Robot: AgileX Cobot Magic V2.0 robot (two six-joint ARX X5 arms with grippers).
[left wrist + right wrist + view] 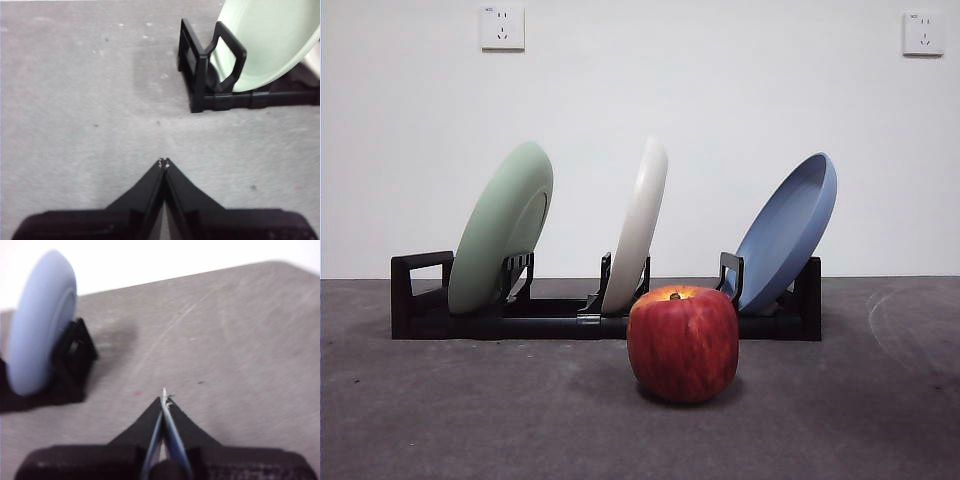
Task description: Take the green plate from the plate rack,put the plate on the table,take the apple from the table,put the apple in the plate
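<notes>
Task not begun: green plate (501,228) in rack (420,300), apple (682,342) on table (440,410) before rack. Left gripper (164,162), right gripper (165,397) both pinched together, holding nothing. All steps left.

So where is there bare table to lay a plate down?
Bare table lies left of the apple and right of it, in front of the plate rack. The middle, between apple and rack, is crowded.

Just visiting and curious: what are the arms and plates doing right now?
Left gripper shut, empty, near rack's handle end. Right gripper shut, empty. Pale sage-green round plate leaning in long black slotted rack. Round red apple on dark grey table, before rack.
</notes>
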